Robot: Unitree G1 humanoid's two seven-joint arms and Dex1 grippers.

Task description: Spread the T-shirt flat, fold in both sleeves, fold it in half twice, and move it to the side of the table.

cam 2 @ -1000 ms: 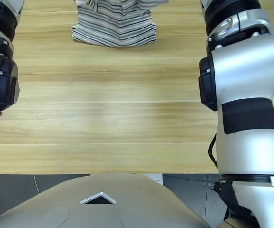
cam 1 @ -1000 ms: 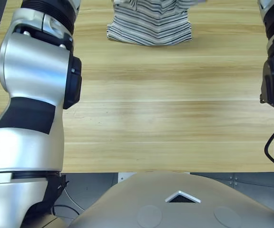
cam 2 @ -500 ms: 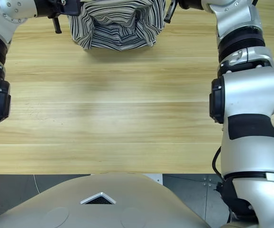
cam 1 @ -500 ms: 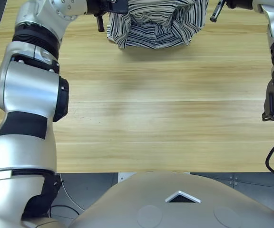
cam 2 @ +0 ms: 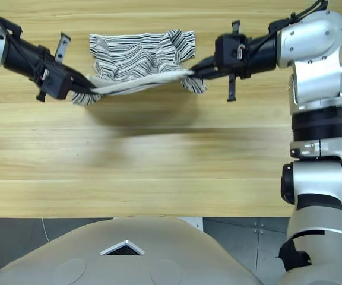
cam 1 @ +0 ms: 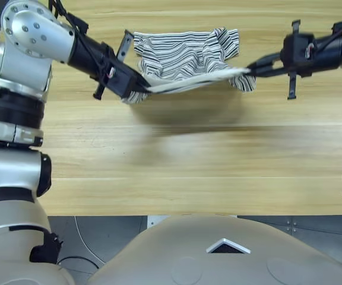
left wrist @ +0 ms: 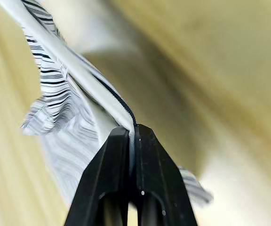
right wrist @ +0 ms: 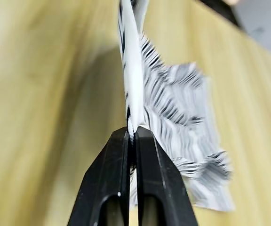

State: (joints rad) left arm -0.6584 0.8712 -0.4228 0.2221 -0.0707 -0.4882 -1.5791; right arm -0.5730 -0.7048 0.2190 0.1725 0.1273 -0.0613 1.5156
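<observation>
T-shirt (cam 1: 183, 56) taut between left gripper (cam 1: 142, 89) and right gripper (cam 1: 252, 69); wrist views: jaws pinched on it

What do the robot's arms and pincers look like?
The left arm and right arm are rounded silver shells with black ribbed joint rings and thin black cables near the wrists. The left pincer and right pincer each have two slim, flat black fingers.

— Shells on the left arm (cam 1: 16, 172)?
— Glossy silver, rounded; small dark screws dotted over the elbow dome (cam 1: 31, 27), thin black cables (cam 1: 64, 13) looping behind.
— Right arm (cam 2: 316, 172)?
— Same silver, with a ribbed black ring (cam 2: 319, 123) midway and a black wrist section.
— Fingers (left wrist: 102, 188)?
— Flat, matte black, tapering to narrow tips.
</observation>
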